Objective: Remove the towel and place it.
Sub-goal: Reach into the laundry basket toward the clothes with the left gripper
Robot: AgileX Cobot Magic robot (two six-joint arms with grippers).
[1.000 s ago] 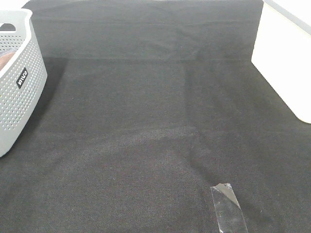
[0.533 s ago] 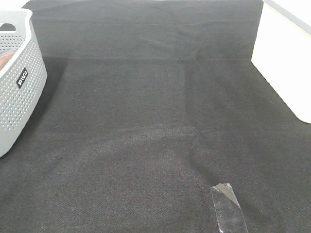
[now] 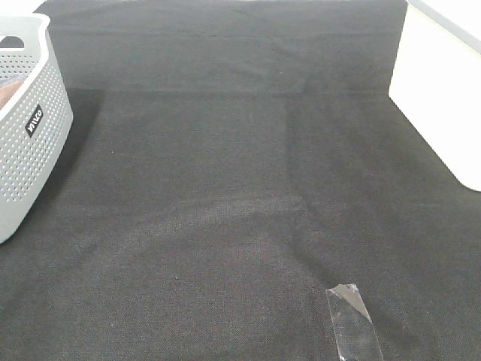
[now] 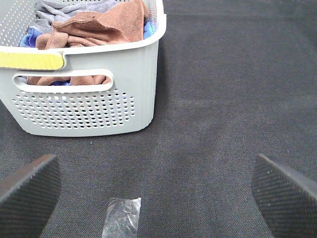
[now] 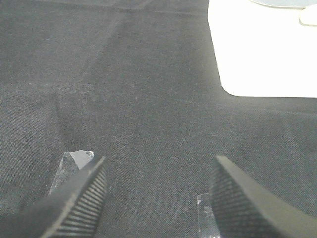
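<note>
Rust-brown towel [image 4: 106, 25] sat bunched in the grey perforated basket [image 4: 89, 111] on the counter [image 4: 237, 99], while left claw [image 4: 157, 198] and right claw [image 5: 157, 191] both hung released, holding nothing.

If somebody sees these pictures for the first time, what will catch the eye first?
The grey perforated plastic basket at the left edge of the wide black table cloth stands out first. Inside it, a crumpled rust-brown microfibre towel lies uppermost, with grey fabric beside it. A small strip of clear tape lies on the cloth near the front, right of the middle.
</note>
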